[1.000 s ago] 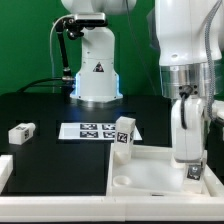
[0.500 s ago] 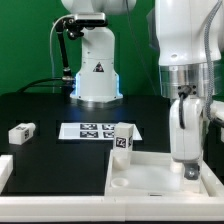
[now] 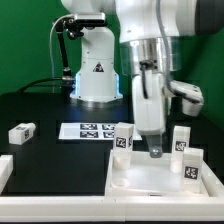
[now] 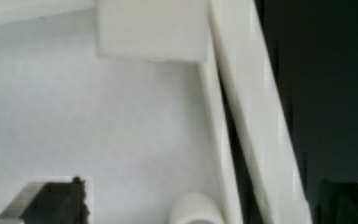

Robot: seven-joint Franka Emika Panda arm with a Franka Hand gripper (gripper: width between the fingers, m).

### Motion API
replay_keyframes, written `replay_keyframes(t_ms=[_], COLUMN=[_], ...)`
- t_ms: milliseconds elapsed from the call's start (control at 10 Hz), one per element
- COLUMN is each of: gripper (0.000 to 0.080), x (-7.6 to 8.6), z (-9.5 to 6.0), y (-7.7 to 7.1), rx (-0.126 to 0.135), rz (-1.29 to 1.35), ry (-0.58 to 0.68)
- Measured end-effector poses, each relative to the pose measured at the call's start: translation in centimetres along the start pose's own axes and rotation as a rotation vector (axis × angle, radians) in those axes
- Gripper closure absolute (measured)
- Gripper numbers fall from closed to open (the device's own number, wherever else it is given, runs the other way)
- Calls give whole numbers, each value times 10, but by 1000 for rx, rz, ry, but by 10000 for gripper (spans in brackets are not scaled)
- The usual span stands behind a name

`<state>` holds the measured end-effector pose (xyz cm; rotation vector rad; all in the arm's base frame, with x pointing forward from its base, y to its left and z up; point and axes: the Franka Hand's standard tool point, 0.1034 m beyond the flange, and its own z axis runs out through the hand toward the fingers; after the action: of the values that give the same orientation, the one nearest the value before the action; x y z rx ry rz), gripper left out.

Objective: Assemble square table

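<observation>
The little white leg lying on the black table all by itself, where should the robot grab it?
Best guess: grab the leg across its long sides, near the middle, coming straight down from above. It lies flat on its side on the table, apart from everything else, so nothing blocks the fingers. Its plain end faces the camera; squeezing there would be clumsier. The gripper is far off, over the white slab.

The arm [image 3: 150, 60] hides part of the slab's [image 3: 160, 178] far rim; end effector [image 3: 155, 150] open.
</observation>
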<state>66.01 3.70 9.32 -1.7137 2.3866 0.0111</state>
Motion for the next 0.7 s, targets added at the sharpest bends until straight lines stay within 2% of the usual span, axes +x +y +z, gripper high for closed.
replay_keyframes(t_ms=[400, 500, 600, 700], gripper=[151, 151, 151, 151], x=[1, 4, 21, 37], z=[1, -2, -13, -32], y=[0, -1, -1, 3], rx=[-1, 9, 37, 54], rz=[0, -39, -125, -188], ry=[1, -1, -4, -11])
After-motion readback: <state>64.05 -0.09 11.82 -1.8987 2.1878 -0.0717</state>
